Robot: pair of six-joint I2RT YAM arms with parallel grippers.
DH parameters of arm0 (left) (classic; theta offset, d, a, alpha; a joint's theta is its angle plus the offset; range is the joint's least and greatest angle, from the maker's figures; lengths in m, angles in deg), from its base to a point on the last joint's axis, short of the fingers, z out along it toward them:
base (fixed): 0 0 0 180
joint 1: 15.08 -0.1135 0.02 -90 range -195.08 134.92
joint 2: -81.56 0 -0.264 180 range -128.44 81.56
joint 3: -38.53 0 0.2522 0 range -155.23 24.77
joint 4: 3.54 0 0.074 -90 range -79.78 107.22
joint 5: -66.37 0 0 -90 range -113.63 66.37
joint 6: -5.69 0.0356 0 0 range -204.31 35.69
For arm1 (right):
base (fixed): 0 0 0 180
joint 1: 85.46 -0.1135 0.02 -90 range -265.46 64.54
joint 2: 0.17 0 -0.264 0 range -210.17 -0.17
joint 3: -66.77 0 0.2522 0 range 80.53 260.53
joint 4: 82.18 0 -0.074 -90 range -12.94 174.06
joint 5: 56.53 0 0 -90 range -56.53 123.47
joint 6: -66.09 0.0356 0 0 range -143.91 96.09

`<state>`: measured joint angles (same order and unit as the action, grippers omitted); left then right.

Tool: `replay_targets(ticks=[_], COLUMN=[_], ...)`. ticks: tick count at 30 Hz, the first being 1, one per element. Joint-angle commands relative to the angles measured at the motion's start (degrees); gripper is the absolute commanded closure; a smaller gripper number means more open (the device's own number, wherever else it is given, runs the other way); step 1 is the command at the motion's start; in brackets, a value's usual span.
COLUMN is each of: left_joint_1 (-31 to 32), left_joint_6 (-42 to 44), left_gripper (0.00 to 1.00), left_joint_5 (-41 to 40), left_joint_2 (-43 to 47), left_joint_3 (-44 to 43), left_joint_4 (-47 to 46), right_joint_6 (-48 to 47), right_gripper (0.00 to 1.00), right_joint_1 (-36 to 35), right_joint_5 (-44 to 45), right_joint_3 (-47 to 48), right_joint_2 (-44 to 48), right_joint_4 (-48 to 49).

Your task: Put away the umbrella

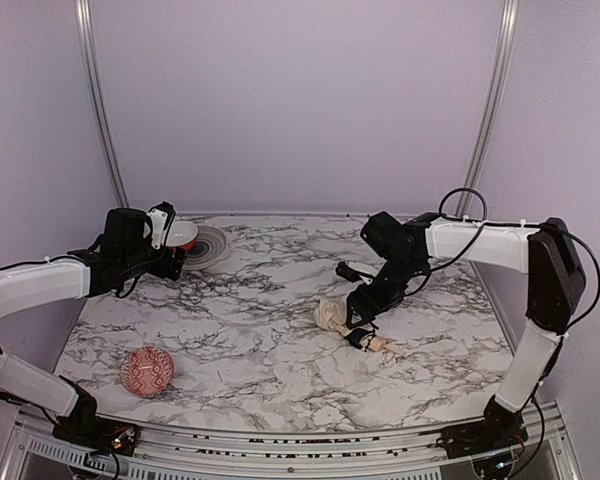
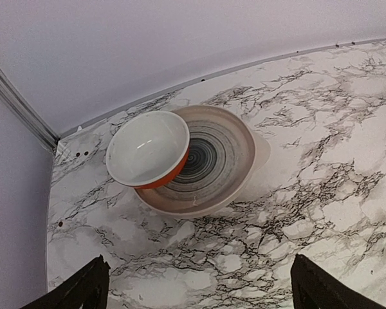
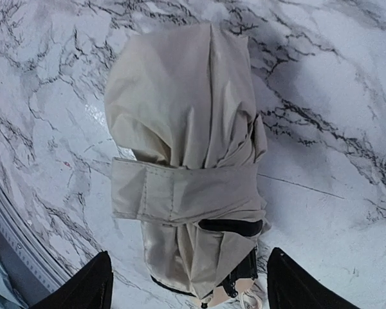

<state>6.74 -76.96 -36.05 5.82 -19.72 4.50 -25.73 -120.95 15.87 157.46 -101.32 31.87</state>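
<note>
The umbrella lies folded on the marble table, right of centre, with its pale tan handle pointing toward the front right. In the right wrist view its cream fabric is bunched and wrapped by a fabric strap, with black ribs showing at the handle end. My right gripper hangs over that end, open. A black fingertip stands on each side, with bare marble between it and the fabric. My left gripper is open over bare marble at the far left, holding nothing.
A white bowl with an orange outside rests on the edge of a ringed grey plate at the back left, just beyond my left gripper. A red patterned bowl sits near the front left. Walls enclose the table's back and sides.
</note>
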Motion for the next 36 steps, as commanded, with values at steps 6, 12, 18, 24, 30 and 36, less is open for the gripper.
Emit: replay_targets(ticks=[6, 12, 18, 24, 30, 36], left_joint_1=[0.61, 0.69, 0.7, 0.87, 1.1, 1.32], left_joint_6=[1.07, 1.1, 1.26, 1.34, 1.36, 0.95], left_gripper=[0.01, 0.01, 0.01, 0.01, 0.01, 0.01], left_joint_5=[0.62, 0.71, 0.77, 0.48, 0.66, 1.27], left_joint_2=[-0.28, -0.37, -0.72, -0.86, -0.91, -1.16], left_joint_3=[-0.33, -0.26, -0.36, -0.33, -0.57, -0.81], left_joint_4=[1.13, 1.13, 1.15, 1.36, 1.41, 1.49], right_joint_6=[-1.95, 3.6, 12.19, 28.58, 49.82, 63.5], right_gripper=[0.29, 0.39, 0.61, 0.63, 0.62, 0.62], right_joint_1=[1.64, 0.85, -2.7, -4.75, -9.34, -14.69], right_joint_5=[0.69, 4.61, 14.16, 17.89, 22.15, 29.53], right_joint_3=[-7.23, -11.49, -10.58, -8.57, -11.45, -8.48], right_joint_2=[-3.21, -2.56, -1.97, -0.69, 2.43, 0.86], right_joint_4=[10.79, 17.14, 19.14, 22.95, 29.51, 23.24])
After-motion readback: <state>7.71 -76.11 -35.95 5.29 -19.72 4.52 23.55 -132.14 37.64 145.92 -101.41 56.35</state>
